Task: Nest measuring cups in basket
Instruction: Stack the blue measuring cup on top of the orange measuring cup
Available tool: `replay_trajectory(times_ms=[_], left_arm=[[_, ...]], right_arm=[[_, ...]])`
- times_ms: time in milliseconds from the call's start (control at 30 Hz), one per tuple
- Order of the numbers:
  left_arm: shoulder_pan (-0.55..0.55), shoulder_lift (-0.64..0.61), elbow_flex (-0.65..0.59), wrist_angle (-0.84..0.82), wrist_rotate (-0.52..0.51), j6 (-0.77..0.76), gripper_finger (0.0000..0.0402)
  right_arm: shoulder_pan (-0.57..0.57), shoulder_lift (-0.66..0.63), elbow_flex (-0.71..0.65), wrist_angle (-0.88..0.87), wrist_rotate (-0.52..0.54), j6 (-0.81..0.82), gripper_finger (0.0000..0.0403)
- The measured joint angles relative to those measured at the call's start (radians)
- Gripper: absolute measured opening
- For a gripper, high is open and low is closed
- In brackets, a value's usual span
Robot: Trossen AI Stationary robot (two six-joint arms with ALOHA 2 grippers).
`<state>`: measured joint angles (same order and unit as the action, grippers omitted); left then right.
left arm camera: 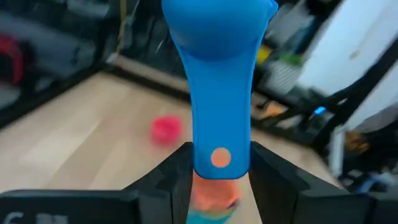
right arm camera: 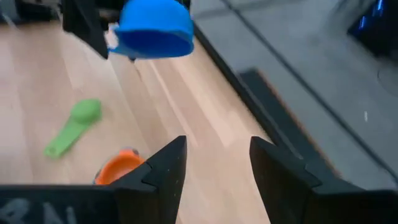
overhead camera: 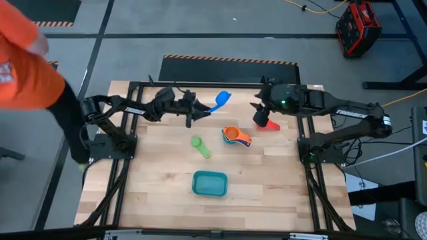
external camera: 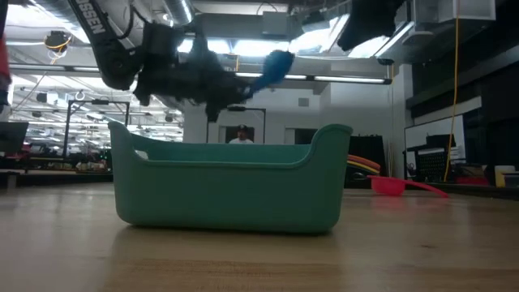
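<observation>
My left gripper [left arm camera: 219, 177] is shut on a blue measuring cup [overhead camera: 221, 100], held high over the table's far middle [external camera: 276, 65]. A red cup [overhead camera: 271, 125] lies on the table at the far right, and my right gripper [right arm camera: 214, 168] hangs open above it with nothing between its fingers. A nested stack with an orange cup on top [overhead camera: 237, 137] sits right of centre. A green cup [overhead camera: 200, 146] lies on its side at the middle. The teal basket [overhead camera: 209, 183] stands near the front edge with nothing showing inside it. My left gripper pinches the blue cup's flat handle near its free end [left arm camera: 219, 149], one finger on each long edge. The fingers are level, come from the table's left, and lie along the handle. The cup is lifted clear, its bowl [left arm camera: 217, 28] pointing away from the gripper.
A person in an orange top [overhead camera: 20, 63] stands at the table's far left corner. Black frame rails [overhead camera: 310, 193] run along both sides. Bare wood lies around the basket [external camera: 227, 182] and along the front of the table.
</observation>
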<state>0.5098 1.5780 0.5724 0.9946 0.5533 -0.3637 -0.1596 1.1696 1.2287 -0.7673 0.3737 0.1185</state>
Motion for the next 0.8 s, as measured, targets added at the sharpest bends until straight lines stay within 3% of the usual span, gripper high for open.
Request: replay_trajectory(times_ms=[100,400,667,800], left_arm=[[-0.031,0.0,0.0,0.117,0.0,-0.039,0.0134],[-0.128,0.0,0.001,0.355,0.0,-0.073,0.0134],[-0.194,-0.001,0.001,0.424,-0.012,-0.07,0.0134],[-0.214,-0.001,0.001,0.43,-0.018,-0.039,0.0134]], right_arm=[[0.0,-0.053,-0.093,0.183,-0.021,-0.068,0.0181],[0.0,-0.083,-0.379,0.918,-0.272,-0.229,0.0181],[0.0,-0.026,-0.468,1.238,-0.31,-0.222,0.0181],[0.0,0.03,-0.469,1.346,-0.424,-0.169,0.0181]])
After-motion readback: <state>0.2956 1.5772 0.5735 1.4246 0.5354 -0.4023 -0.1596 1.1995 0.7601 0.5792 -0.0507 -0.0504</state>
